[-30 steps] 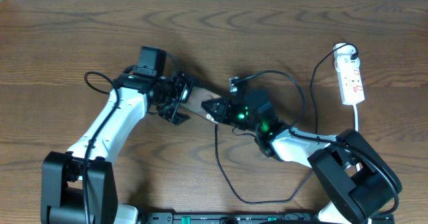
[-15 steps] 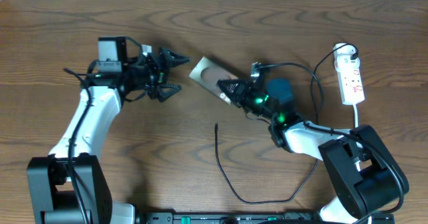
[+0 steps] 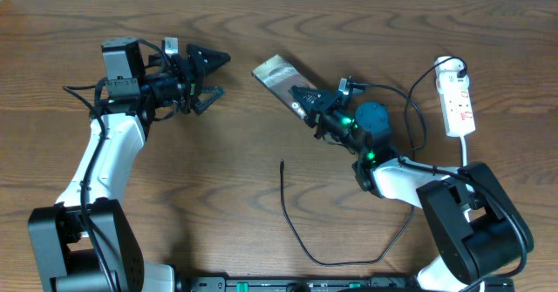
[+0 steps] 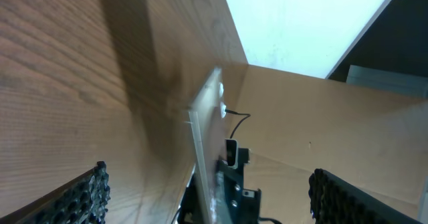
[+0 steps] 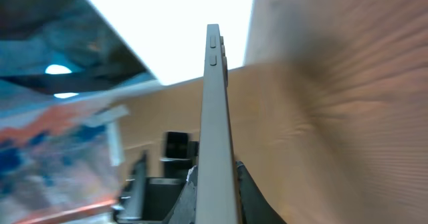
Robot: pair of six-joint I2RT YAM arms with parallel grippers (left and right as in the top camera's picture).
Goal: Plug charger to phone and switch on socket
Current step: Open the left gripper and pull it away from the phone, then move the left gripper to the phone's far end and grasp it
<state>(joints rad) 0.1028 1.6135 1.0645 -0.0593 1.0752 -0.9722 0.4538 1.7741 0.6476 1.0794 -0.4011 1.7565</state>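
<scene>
My right gripper (image 3: 302,101) is shut on the near end of the phone (image 3: 277,72), which sticks out toward the far left, tilted. The right wrist view has the phone (image 5: 217,110) edge-on, side buttons at its top, with the right gripper (image 5: 215,184) clamping it from both sides. My left gripper (image 3: 220,74) stands open and empty, left of the phone and apart from it. Its pads (image 4: 87,197) frame the phone's edge (image 4: 200,144) in the left wrist view. The charger (image 3: 292,222) lies loose on the table, its free tip (image 3: 282,162) below the phone. The socket (image 3: 458,100) lies at the far right.
The socket's white cord (image 3: 466,152) runs down beside my right arm (image 3: 410,174). Thicker black robot cables (image 3: 401,109) loop between the right arm and the socket. The left arm (image 3: 109,152) stretches along the left side. A dark rail (image 3: 296,283) lines the front edge.
My left gripper has let go of the phone, pulling back to the left and far side. My right gripper carried the phone right and farther back.
</scene>
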